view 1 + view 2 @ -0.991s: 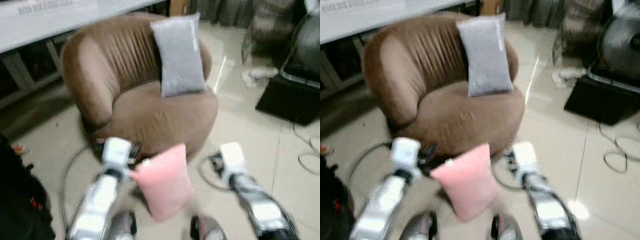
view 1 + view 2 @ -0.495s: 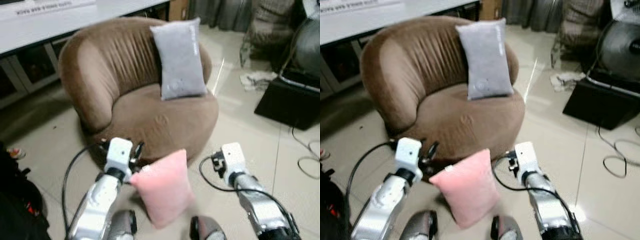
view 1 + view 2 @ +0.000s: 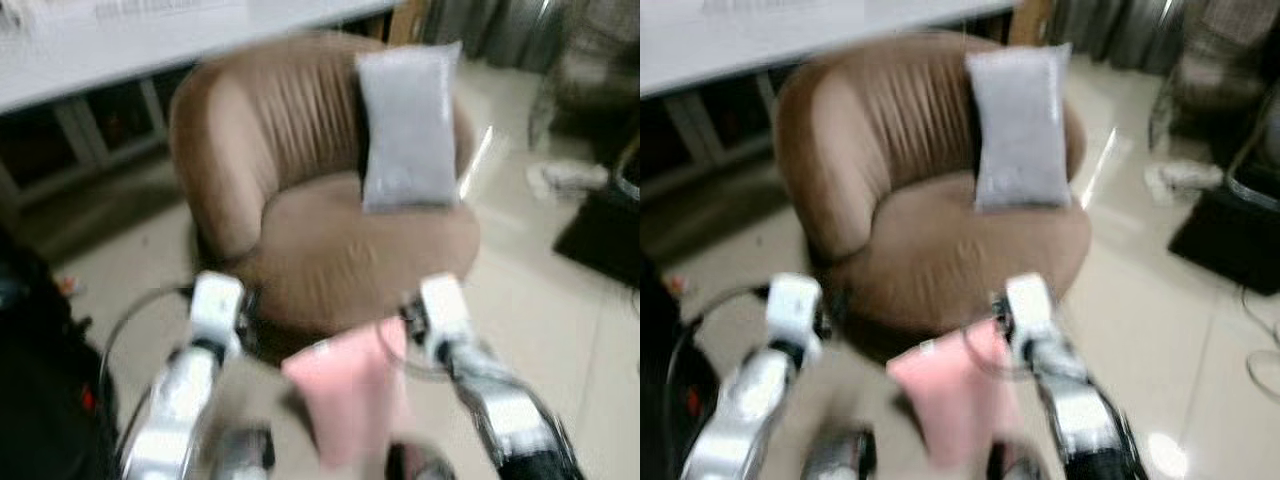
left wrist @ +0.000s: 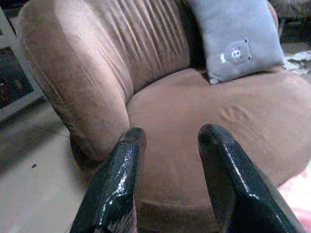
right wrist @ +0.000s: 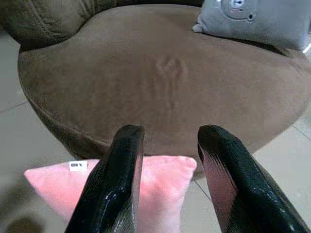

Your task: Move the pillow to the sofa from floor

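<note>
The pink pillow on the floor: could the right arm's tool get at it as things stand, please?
Probably yes: the right tool hangs open just above the pink pillow, and nothing lies between them.

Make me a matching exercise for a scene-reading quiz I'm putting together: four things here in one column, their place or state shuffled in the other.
Things:
1. pink pillow
2. grey pillow
3. left hand
4. brown sofa

Places or states:
A. open, pointing at the sofa seat
B. on the floor in front of the sofa
C. leaning against the sofa's backrest
D. standing on the tiled floor by a white table

Pairs: 1-B, 2-C, 3-A, 4-D
</note>
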Controlling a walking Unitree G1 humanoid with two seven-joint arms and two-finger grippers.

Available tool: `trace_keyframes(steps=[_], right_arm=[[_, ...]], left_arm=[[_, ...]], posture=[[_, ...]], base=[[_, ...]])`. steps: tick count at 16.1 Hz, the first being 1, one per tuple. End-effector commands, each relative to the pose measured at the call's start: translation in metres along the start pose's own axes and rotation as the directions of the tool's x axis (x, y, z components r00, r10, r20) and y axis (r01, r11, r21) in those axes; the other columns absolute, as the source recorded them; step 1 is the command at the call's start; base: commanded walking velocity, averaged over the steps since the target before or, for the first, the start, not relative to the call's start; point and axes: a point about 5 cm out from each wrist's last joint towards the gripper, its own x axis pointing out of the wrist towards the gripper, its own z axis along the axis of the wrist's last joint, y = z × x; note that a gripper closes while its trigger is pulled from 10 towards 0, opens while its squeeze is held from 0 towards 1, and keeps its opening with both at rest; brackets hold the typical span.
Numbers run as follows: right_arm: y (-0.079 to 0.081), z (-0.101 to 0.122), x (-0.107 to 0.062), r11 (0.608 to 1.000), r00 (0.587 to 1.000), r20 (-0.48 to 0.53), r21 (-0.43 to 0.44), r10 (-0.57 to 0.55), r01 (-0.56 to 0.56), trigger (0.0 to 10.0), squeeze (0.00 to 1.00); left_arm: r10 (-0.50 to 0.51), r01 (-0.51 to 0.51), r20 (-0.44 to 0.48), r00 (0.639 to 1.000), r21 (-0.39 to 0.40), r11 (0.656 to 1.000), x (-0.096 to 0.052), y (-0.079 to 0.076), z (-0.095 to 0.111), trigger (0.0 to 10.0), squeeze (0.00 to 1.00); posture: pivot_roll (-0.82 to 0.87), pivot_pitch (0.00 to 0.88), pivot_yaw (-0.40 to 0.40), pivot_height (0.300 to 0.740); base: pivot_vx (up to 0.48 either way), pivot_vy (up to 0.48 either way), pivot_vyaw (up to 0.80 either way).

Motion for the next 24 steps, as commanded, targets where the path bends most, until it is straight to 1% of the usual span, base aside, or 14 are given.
trace_keyframes(steps=[1,4,7,10,13,21,24], right_arm=[[-0.0128,-0.0086,-0.0047,0.999,0.999,-0.033,0.003,-0.039,0.039,10.0,0.0],[-0.0131,-0.009,-0.0039,0.998,0.997,-0.04,0.031,-0.061,0.062,10.0,0.0],[-0.015,-0.0118,-0.0045,0.996,0.996,-0.053,0.038,-0.074,0.076,10.0,0.0],[-0.0166,-0.011,-0.0031,0.996,0.995,-0.061,0.034,-0.076,0.079,10.0,0.0],[-0.0158,-0.0125,-0.0031,0.996,0.994,-0.074,0.037,-0.075,0.078,10.0,0.0],[-0.0174,-0.0131,-0.0033,0.997,0.994,-0.082,0.03,-0.071,0.074,10.0,0.0],[-0.0172,-0.0124,-0.0032,0.997,0.994,-0.079,0.028,-0.069,0.072,10.0,0.0]], left_arm=[[-0.033,0.033,0.008,0.999,-0.01,0.999,0.0018,-0.01,0.0024,10.0,0.0],[-0.036,0.036,0.003,0.999,-0.001,0.999,0.002,-0.0074,0.0018,10.0,0.0],[-0.04,0.04,-0.004,0.999,0.009,0.999,0.0038,-0.0094,0.0012,10.0,0.0],[-0.062,0.062,-0.025,0.998,0.019,0.998,0.0013,-0.012,-0.0032,10.0,0.0],[-0.055,0.055,-0.025,0.998,0.018,0.998,0.0011,-0.0109,-0.0034,10.0,0.0],[-0.05,0.051,-0.023,0.998,0.015,0.999,0.0009,-0.0122,-0.0033,10.0,0.0],[-0.049,0.049,-0.022,0.999,0.014,0.999,0.0007,-0.0123,-0.0035,10.0,0.0]], posture=[[0.02,0.0,-0.014,0.619],[0.01,0.0,0.005,0.619],[0.01,0.0,0.005,0.619],[0.02,0.0,-0.002,0.619],[0.02,0.0,-0.002,0.619],[0.02,0.0,-0.013,0.554],[0.02,0.0,-0.016,0.554]], base=[[0.296,0.0,0.0],[0.289,0.0,0.0],[0.0,0.0,0.0],[0.0,0.0,0.0],[0.0,0.0,0.0],[0.0,0.0,0.0],[0.0,0.0,0.0]])
